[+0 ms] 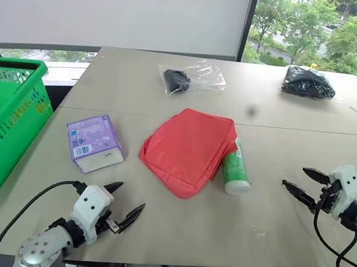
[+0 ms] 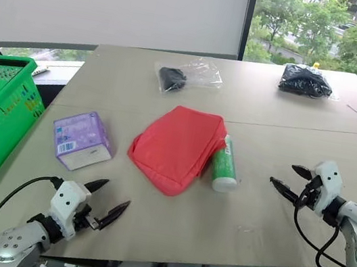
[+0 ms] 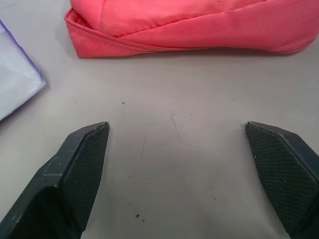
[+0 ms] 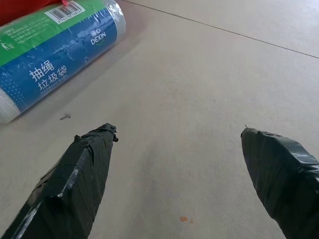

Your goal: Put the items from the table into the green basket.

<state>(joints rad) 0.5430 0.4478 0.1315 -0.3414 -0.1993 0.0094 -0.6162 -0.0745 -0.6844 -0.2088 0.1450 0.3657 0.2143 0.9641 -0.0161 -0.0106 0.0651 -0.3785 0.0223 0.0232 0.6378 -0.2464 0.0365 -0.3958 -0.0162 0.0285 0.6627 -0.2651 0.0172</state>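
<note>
The left gripper [image 1: 124, 204] hovers over the near left part of the table [image 1: 285, 151] with its two black fingers spread wide and nothing between them; in its wrist view only bare tabletop lies in the gap. Just beyond it, toward the far side, sits the lilac box with white label [image 1: 94, 142], and to the right of that box the red fabric pouch [image 1: 188, 150] lies flat near the middle of the table. The left wrist view shows the near edge of the pouch and a corner of the box, both apart from the fingers [image 3: 82, 169].

The right gripper [image 1: 306, 183] is at the near right of the table, its jaws likewise parted wide and holding nothing, with bare tabletop between its fingers. It points left toward the green-and-blue roll of garbage bags, which lies on its side touching the right edge of the pouch, partly tucked under it at its far end. The roll stands apart from the gripper.

Past the seam line, on the far half of the table, the clear bag with black object [image 1: 191, 77] lies left of centre, and the black crinkly bag [image 1: 307, 82] rests near the far right corner.

The green basket [image 1: 11, 129] stands off the table's left edge, just beside it, with something lying inside that is too cut off to tell.
</note>
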